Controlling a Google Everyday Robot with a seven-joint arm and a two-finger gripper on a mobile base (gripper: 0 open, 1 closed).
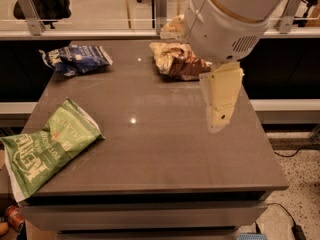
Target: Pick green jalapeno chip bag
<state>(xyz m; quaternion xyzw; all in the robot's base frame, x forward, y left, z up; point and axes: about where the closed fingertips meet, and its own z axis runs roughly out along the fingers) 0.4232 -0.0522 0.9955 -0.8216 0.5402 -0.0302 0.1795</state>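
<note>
The green jalapeno chip bag lies flat on the near-left corner of the table. It is a large, crinkly, light-green bag with big white lettering and white edges. It sits on a diagonal, and its near-left end hangs past the table's left edge. The gripper hangs over the table's right half, well apart from the bag.

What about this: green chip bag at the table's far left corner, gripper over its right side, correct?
No. The camera view shows the green chip bag at the table's near left corner; the gripper is over its right side.
</note>
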